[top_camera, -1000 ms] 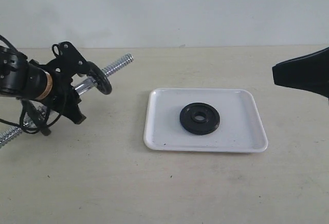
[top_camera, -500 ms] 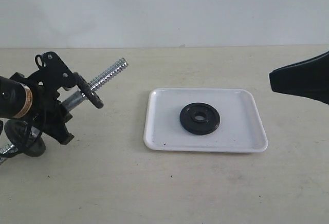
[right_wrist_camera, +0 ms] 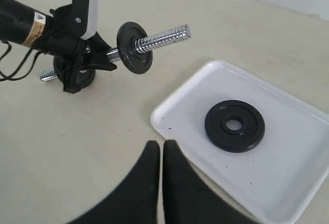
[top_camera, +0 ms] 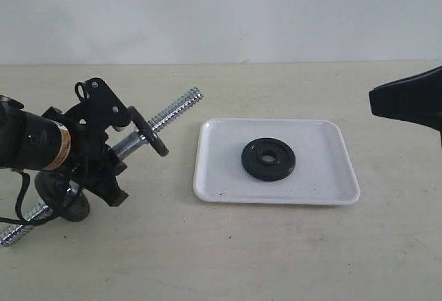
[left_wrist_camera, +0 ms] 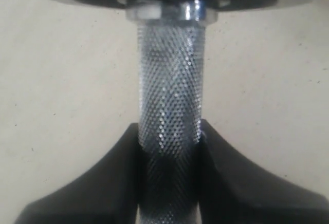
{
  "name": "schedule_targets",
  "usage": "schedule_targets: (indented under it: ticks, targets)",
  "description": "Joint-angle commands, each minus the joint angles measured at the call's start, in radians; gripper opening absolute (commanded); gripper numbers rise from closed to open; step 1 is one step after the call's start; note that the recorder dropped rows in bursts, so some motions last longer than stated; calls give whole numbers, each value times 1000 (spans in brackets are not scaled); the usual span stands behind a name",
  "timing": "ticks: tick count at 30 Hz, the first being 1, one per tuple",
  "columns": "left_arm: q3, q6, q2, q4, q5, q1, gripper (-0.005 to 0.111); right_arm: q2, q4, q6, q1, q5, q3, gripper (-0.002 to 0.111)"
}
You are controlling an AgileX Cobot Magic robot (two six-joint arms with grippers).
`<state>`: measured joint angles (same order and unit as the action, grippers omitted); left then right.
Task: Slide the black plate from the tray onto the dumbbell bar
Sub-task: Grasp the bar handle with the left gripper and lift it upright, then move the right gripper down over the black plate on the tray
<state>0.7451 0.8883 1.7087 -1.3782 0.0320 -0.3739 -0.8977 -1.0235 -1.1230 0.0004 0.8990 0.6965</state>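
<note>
Had the bar (top_camera: 178,105) clamped in the left gripper (top_camera: 119,148), free end pointing 2 o'clock, probably to take the plate (top_camera: 268,159) off the tray (top_camera: 324,177); right gripper (right_wrist_camera: 161,149) closed, empty.

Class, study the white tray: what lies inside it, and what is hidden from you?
The black plate lies flat inside the tray, near its middle, clear of the rim. The tray floor beneath the plate is covered.
</note>
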Motion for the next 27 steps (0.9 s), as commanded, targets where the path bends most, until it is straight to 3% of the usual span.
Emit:
schedule_targets:
  ticks: [1,13,22,27]
  targets:
    - [28,21,-87,37,-32,-10,4,-2,14,-9,0,-32,1,0]
    - [10,40,-185,37,-24,-10,4,-230,56,33,0,-87,19,0]
    - [10,65,-199,37,-32,-10,4,-470,75,44,3,-45,172,0]
    - [10,82,-199,37,-32,-10,4,-583,352,238,122,-89,313,0]
